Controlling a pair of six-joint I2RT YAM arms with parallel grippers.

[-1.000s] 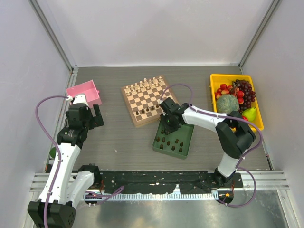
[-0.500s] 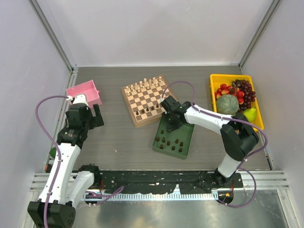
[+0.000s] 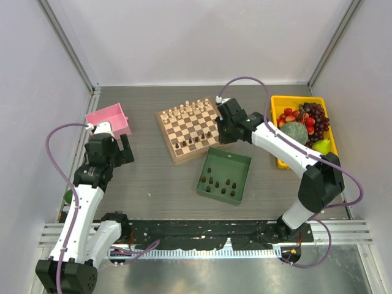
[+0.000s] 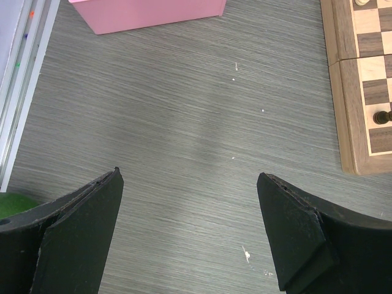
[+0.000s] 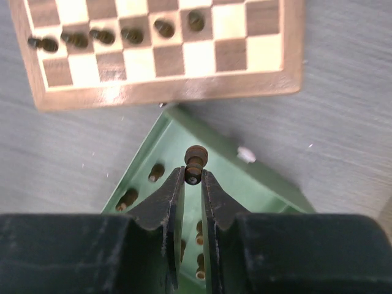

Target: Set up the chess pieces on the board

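The board (image 3: 162, 127) lies at the table's middle, and its near edge (image 5: 165, 93) shows in the right wrist view. Several dark chess pieces (image 3: 187, 145) stand on its near rows (image 5: 101, 37). More of them sit in the green tray (image 3: 228, 162). My right gripper (image 3: 221, 137) hovers between the tray and the board's right corner. It is shut (image 5: 193, 175) on one dark chess piece (image 5: 196, 159), above the tray's far corner (image 5: 257, 190). My left gripper (image 3: 125, 150) hangs open over bare table (image 4: 190, 174), left of the board (image 4: 343, 122).
Pale chessmen (image 3: 190, 109) line the board's far rows. A pink box (image 3: 110, 119) stands at the left (image 4: 147, 12). A yellow bin (image 3: 277, 104) of fruit stands at the right. Something green (image 4: 9, 205) shows beside my left finger.
My right gripper closed on a dark piece in the tray, lifted it and moved up toward the board's right corner. The left arm has not moved.
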